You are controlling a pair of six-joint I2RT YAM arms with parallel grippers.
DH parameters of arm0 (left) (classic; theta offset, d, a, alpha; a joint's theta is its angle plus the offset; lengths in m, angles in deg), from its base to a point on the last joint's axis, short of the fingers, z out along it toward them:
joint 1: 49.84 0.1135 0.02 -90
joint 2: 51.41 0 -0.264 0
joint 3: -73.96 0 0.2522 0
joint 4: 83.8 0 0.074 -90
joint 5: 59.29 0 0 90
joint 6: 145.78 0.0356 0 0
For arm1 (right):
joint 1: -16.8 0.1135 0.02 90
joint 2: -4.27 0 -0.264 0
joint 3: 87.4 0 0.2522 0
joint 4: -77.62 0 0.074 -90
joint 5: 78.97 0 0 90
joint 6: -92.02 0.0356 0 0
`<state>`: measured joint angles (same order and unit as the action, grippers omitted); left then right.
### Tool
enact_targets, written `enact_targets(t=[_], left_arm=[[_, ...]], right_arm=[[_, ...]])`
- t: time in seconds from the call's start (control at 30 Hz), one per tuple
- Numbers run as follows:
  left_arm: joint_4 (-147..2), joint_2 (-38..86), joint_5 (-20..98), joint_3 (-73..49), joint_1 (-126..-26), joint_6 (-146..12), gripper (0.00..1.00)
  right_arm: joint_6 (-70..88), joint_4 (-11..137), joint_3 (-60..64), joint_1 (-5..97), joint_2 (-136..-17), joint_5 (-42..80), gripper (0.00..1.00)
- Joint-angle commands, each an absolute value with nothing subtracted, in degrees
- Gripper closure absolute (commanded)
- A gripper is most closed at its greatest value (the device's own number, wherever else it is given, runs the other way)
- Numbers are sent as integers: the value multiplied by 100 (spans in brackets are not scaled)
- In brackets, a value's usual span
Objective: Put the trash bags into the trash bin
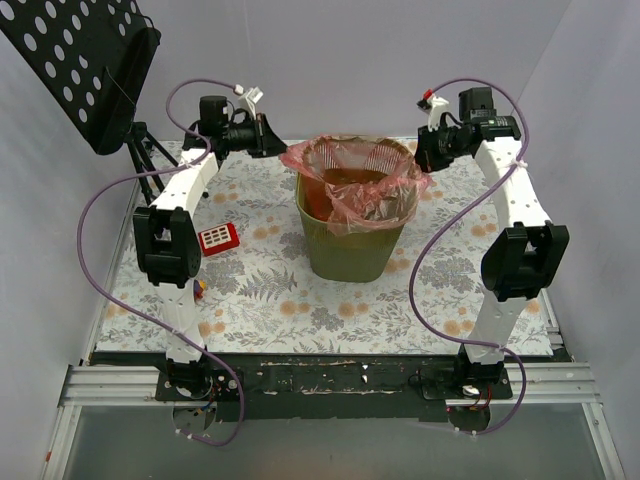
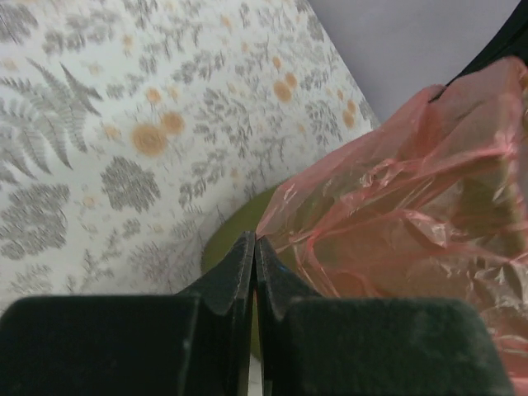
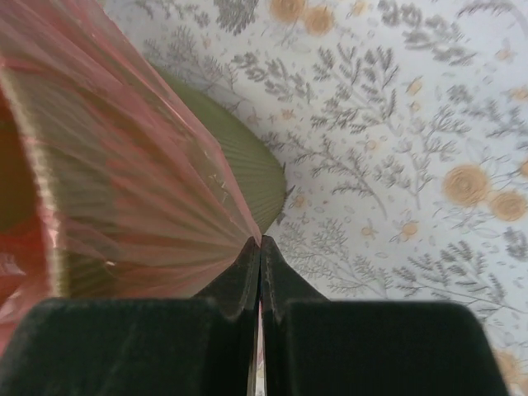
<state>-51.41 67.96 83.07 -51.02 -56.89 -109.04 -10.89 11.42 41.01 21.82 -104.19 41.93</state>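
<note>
The olive-green mesh trash bin [image 1: 350,245] stands upright in the middle of the floral table. A thin translucent red trash bag [image 1: 352,172] is spread over its mouth and sags inside. My left gripper [image 1: 284,150] is at the bag's left edge, above the rim; in the left wrist view its jaws [image 2: 255,241] are pressed shut where the crinkled bag [image 2: 396,214] begins, over the green rim [image 2: 224,243]. My right gripper [image 1: 421,160] is at the right edge, shut [image 3: 261,240], and the bag [image 3: 124,190] fans out taut from its tips over the bin wall [image 3: 247,169].
A small flat red toy with white buttons [image 1: 218,238] lies left of the bin beside the left arm. A black perforated panel on a stand [image 1: 85,60] fills the back left corner. A small coloured block [image 1: 200,288] sits by the left arm's lower link.
</note>
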Motion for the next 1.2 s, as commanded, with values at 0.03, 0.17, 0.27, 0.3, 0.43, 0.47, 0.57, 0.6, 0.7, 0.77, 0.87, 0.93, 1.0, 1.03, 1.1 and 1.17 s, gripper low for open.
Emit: enact_targets(t=[0.03, 0.17, 0.27, 0.3, 0.43, 0.47, 0.57, 0.6, 0.7, 0.77, 0.87, 0.93, 1.0, 1.03, 1.1, 1.17], left_arm=[[-4938, 5811, 8933, -4414, -5687, -10852, 100], [-4947, 5389, 9170, -3886, -5670, -10939, 100], [-4930, 5029, 9460, -3517, -5556, -11036, 100], [-4886, 4880, 9496, -3429, -5512, -10993, 100], [-4044, 4273, 8892, -3358, -5284, -9880, 66], [-3868, 4124, 8646, -3288, -5222, -9554, 55], [-3402, 3719, 8363, -2955, -5098, -8124, 42], [-3270, 3614, 8301, -2875, -5107, -7675, 40], [-3224, 3385, 8292, -2707, -5116, -6566, 35], [-3356, 3367, 8257, -2760, -5151, -6090, 30], [-3776, 3384, 8003, -2848, -5282, -5606, 29], [-4102, 3410, 7914, -2822, -5327, -5273, 27], [-4252, 3480, 7862, -2848, -5370, -4939, 27], [-4262, 3542, 7844, -2883, -5406, -4772, 27], [-4305, 3691, 7844, -2962, -5502, -4446, 27], [-4393, 3814, 7826, -3041, -5608, -4322, 27]], right_arm=[[-1205, 814, 3588, 2155, -10094, 4540, 95], [-1231, 621, 3508, 2137, -10005, 4601, 89], [-1082, 498, 3525, 2023, -9900, 4496, 65], [-1038, 419, 3586, 1944, -9865, 4418, 56], [-994, 286, 3982, 1453, -9585, 3750, 41], [-1020, 356, 3974, 1321, -9435, 3592, 41], [-1379, 716, 3694, 1057, -8856, 3433, 40], [-1589, 883, 3545, 1047, -8636, 3493, 40], [-2790, 1515, 2790, 1065, -7636, 4745, 40], [-3425, 1849, 2210, 1257, -6967, 5233, 40], [-4358, 1851, 1725, 2396, -6333, 4815, 39], [-4561, 1877, 1566, 3119, -6165, 4471, 38], [-4658, 1781, 1627, 3577, -6208, 4330, 38], [-4702, 1702, 1705, 3770, -6295, 4285, 38], [-4764, 1509, 1907, 3990, -6462, 4311, 39], [-4790, 1281, 2118, 4227, -6691, 4381, 39]])
